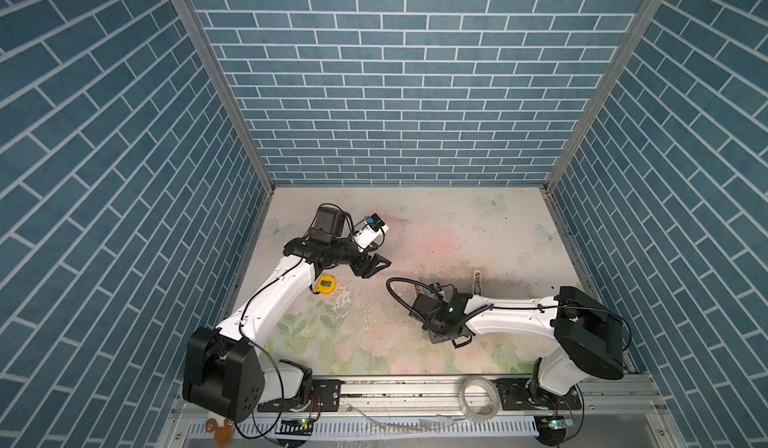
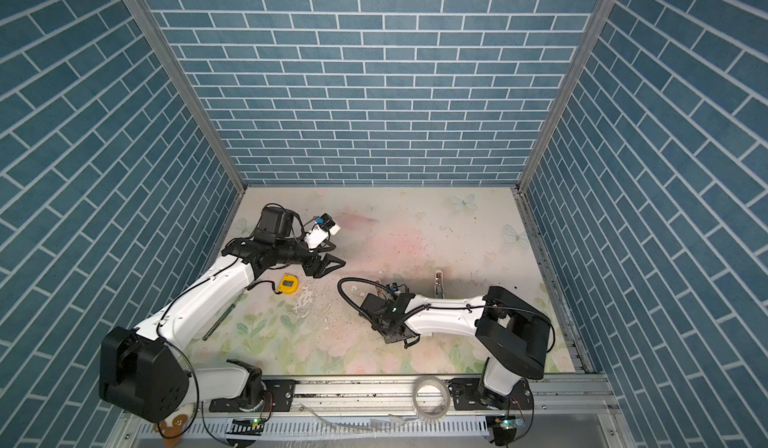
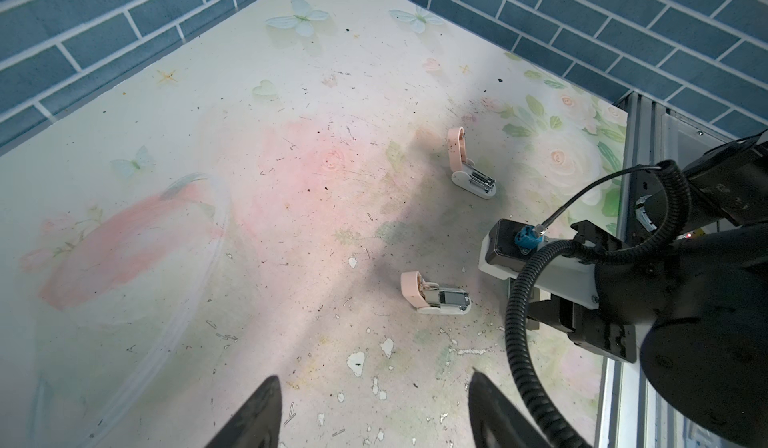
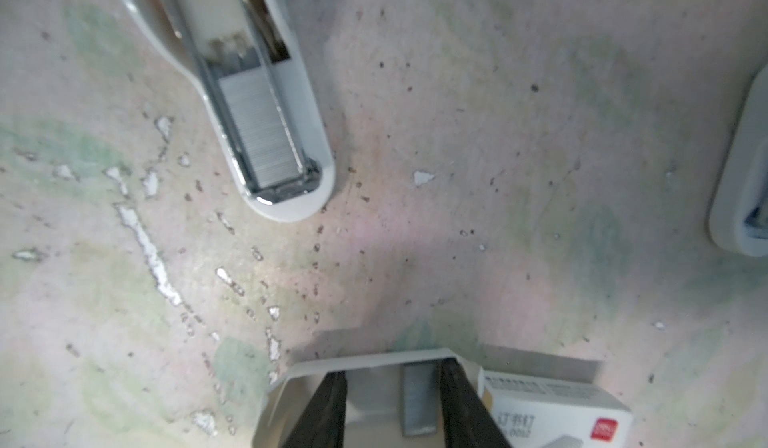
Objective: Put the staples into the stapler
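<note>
The stapler [image 4: 309, 134] pairs smooth plastic with a shiny metal channel. The staples [image 4: 257, 130] are ribbed matt metal; the counter [image 4: 498, 217] flakes.

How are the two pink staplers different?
The left stapler holds a silvery staple strip in its channel; I can't see any in the right stapler. The left stapler lies turned at an angle to the right stapler. Both are pink and white, lids open.

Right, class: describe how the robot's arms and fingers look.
The left arm and right arm have white links joined by bulky black housings, with thin black cables alongside. A ribbed black hose runs along the right one. The left gripper and right gripper each end in two black, tapering fingers.
</note>
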Tool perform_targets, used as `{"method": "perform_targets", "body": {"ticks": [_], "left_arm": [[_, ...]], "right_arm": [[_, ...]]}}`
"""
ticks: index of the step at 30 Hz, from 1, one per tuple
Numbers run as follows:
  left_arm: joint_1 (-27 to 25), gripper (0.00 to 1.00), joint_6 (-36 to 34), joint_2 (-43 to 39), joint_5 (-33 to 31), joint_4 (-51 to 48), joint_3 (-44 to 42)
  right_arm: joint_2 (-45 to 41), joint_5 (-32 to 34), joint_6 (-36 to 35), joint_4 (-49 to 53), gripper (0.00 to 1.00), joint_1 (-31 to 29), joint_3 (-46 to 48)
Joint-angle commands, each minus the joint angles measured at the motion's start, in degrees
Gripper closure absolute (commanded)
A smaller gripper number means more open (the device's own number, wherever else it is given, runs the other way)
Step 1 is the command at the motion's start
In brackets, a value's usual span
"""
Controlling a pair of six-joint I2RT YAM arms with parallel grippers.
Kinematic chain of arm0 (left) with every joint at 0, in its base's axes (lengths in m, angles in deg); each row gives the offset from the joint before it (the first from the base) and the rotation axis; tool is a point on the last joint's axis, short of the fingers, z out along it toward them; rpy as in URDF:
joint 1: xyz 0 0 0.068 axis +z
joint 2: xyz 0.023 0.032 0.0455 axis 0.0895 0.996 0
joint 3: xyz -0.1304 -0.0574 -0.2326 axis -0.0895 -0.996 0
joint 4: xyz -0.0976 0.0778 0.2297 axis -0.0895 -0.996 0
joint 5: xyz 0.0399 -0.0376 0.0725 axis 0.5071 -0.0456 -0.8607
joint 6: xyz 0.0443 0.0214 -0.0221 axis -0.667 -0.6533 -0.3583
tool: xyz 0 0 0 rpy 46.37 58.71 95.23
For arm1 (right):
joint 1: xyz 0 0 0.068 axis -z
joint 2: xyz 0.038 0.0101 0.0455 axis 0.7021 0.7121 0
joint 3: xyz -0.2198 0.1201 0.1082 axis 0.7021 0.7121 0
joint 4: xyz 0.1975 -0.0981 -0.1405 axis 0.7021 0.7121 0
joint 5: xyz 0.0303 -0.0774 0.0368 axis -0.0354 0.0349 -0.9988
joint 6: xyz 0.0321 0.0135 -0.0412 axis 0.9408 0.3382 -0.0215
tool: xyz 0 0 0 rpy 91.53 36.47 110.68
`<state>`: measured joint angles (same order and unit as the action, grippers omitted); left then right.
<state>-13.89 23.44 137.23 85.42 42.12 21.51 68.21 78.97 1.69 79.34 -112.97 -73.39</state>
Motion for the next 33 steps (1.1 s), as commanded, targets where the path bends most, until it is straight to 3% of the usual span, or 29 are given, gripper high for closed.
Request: {"method": "perform_targets", "body": {"ticks": [1, 11, 33], "left_arm": [[0.1, 0.28, 0.3, 0.3, 0.4, 0.6, -0.6], [0.1, 0.28, 0.5, 0.3, 0.4, 0.5, -0.2], [0.1, 0.28, -1.5, 1.8, -0.4, -1.8, 1.9]], "right_arm": [[-0.4, -0.7, 3.6, -1.2, 0.63, -0.4, 2.9], [-2.7, -1.6, 4.2, -2.7, 0.73, -0.2, 4.9], [-2.7, -3.6, 1.0, -5.0, 0.74, 1.5, 5.5]]}}
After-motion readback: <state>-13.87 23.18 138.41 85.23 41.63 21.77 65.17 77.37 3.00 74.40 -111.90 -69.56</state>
